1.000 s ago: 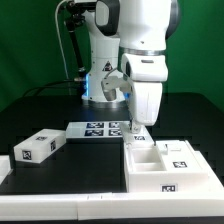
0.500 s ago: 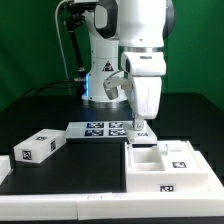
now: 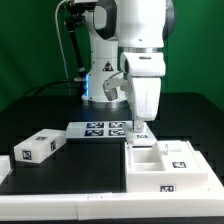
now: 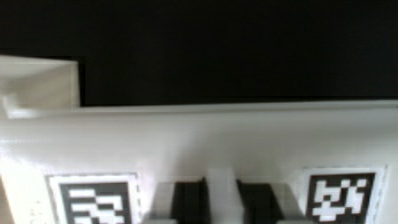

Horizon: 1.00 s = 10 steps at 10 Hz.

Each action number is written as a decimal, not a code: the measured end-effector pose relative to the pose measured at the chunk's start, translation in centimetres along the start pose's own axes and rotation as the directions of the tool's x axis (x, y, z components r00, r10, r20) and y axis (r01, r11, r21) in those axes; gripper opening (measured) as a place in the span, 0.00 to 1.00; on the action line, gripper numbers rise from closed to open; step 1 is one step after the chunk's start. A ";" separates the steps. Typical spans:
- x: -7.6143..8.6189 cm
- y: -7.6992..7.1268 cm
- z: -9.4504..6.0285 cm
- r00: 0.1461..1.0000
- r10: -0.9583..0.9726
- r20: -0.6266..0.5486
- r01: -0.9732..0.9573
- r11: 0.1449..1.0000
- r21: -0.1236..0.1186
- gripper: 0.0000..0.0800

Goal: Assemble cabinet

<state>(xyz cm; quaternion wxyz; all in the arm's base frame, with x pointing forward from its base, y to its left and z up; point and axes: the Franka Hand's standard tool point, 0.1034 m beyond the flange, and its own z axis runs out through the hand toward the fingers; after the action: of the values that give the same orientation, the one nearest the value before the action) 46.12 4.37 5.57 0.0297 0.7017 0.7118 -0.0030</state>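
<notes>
The white cabinet frame [image 3: 165,170] lies at the front of the exterior view's right, open side up, with inner compartments and a tag on its front face. A small tagged drawer block [image 3: 178,150] sits in it. Another tagged drawer block [image 3: 38,147] lies at the exterior view's left. My gripper [image 3: 139,131] points straight down at a separate tagged white panel by the frame's back left wall. In the wrist view the gripper [image 4: 222,197] has its dark fingers [image 4: 185,200] close together with a thin white strip of the panel [image 4: 214,140] between them, a tag on each side.
The marker board [image 3: 100,128] lies flat just behind the frame, right by the gripper. The robot's base stands behind it. A white ledge [image 3: 50,205] runs along the table's front edge. Black tabletop [image 3: 85,165] separates the left block from the frame.
The gripper has shifted slightly and settled at the frame's back wall over the first half second. Since then it has moved only slightly.
</notes>
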 end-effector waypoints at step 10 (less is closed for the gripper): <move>-0.5 0.4 -0.1 1.000 0.001 0.031 -0.002 0.999 0.046 0.09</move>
<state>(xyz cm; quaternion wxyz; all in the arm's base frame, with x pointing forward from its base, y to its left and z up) 46.57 3.89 5.68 0.0244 0.7025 0.7106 -0.0304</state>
